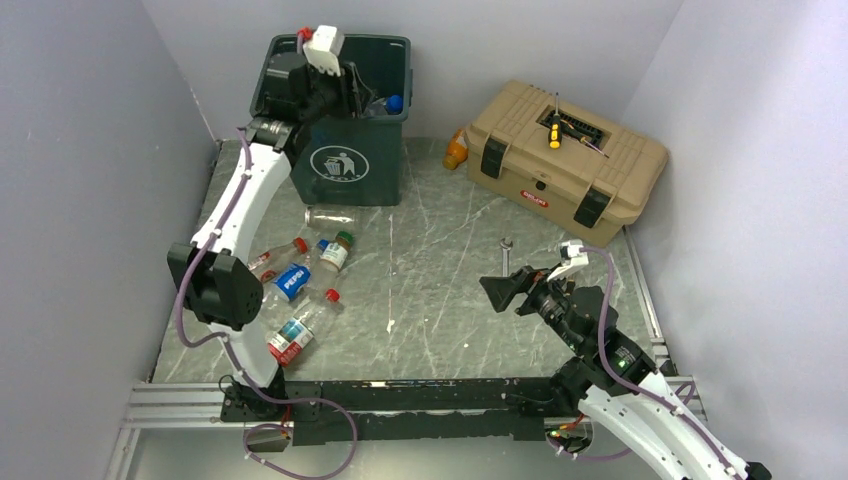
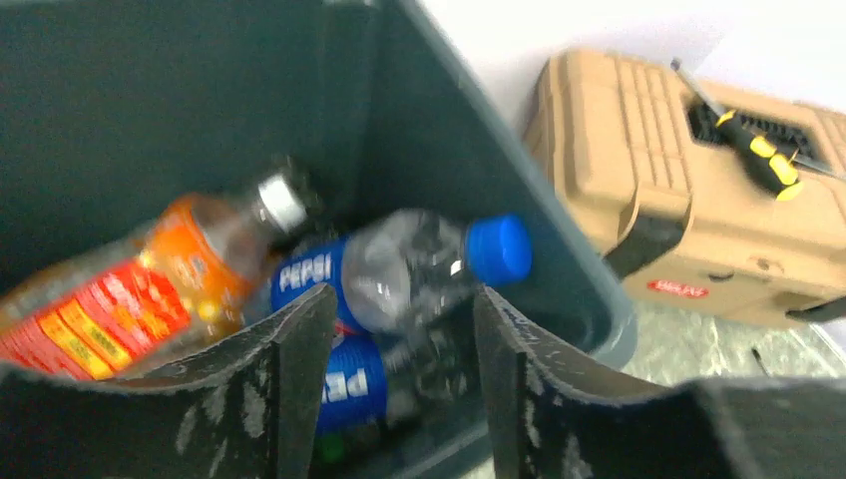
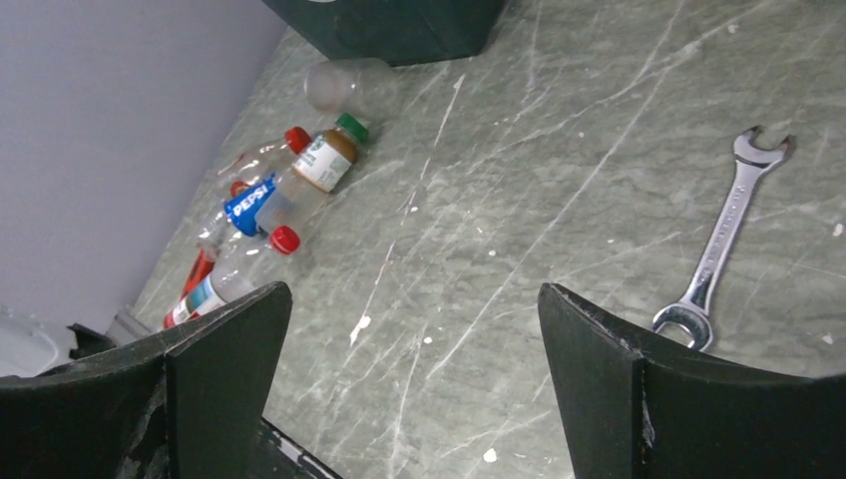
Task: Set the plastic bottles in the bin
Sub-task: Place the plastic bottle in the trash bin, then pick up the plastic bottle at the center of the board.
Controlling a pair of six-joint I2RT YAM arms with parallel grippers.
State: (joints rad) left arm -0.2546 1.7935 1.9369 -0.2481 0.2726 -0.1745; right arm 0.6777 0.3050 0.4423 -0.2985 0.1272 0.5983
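The left claw is right up close. Its two black fingers stand a little apart at the bottom of the frame, with nothing held between them. It hangs over the green bin. Inside the bin lie an orange bottle and two Pepsi bottles. The right claw is spread wide and holds nothing, well above the grey surface. More bottles lie in a bunch at the upper left of that frame — on the surface, near the foot of the bin. A wrench lies at the right.
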